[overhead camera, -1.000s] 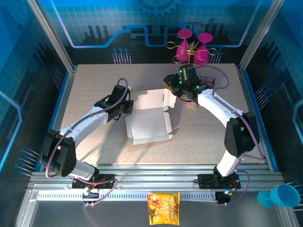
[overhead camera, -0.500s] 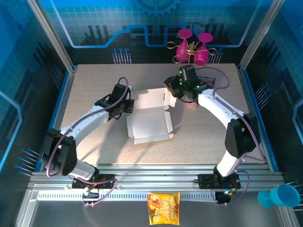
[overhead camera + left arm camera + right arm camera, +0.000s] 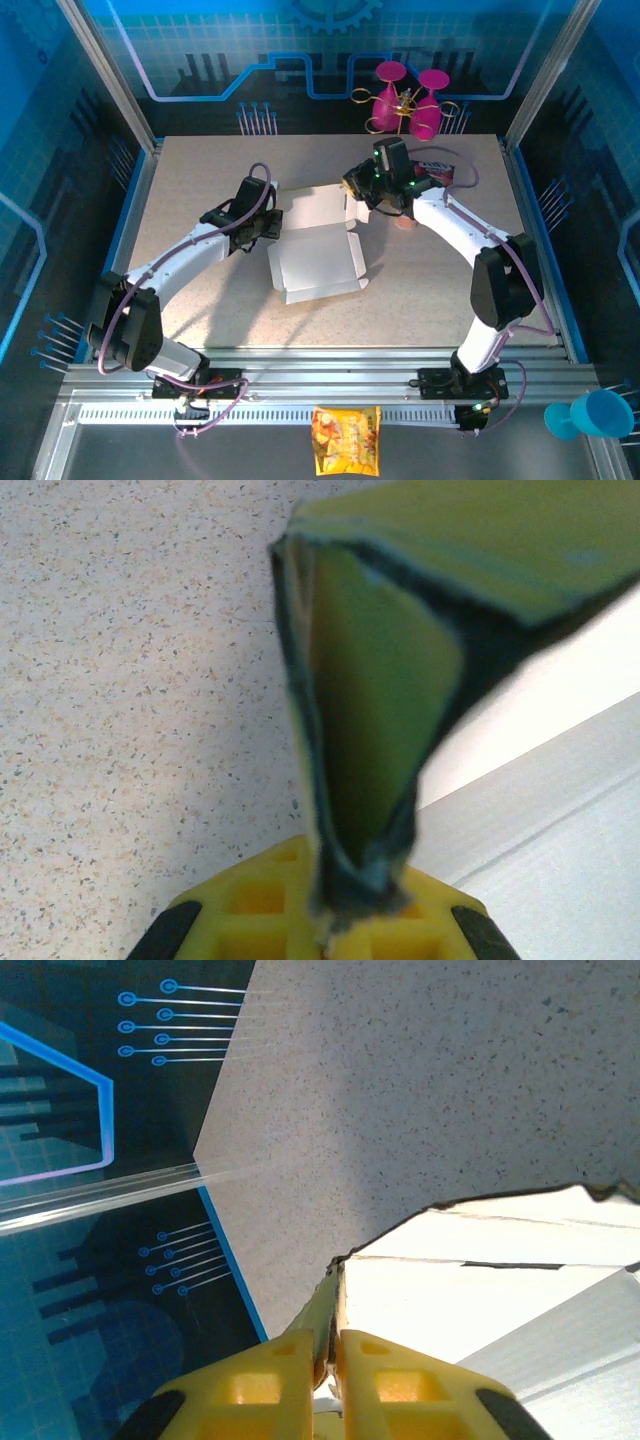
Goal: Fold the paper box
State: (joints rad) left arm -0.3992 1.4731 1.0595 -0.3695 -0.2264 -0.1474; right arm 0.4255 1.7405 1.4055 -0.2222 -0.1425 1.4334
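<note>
Cardboard paper box (image 3: 315, 256), golden-yellow outside, white inside, lies on speckled table (image 3: 200, 175). Left gripper (image 3: 272, 226) apparently clamped on left flap (close view blurred). Right gripper (image 3: 356, 199) pinches right flap.

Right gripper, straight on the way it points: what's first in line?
The paper box: the right gripper is shut on one of its flaps, so card is first in line. Beyond the flap's edge, the wrist view shows the table, though depth there is unclear.
</note>
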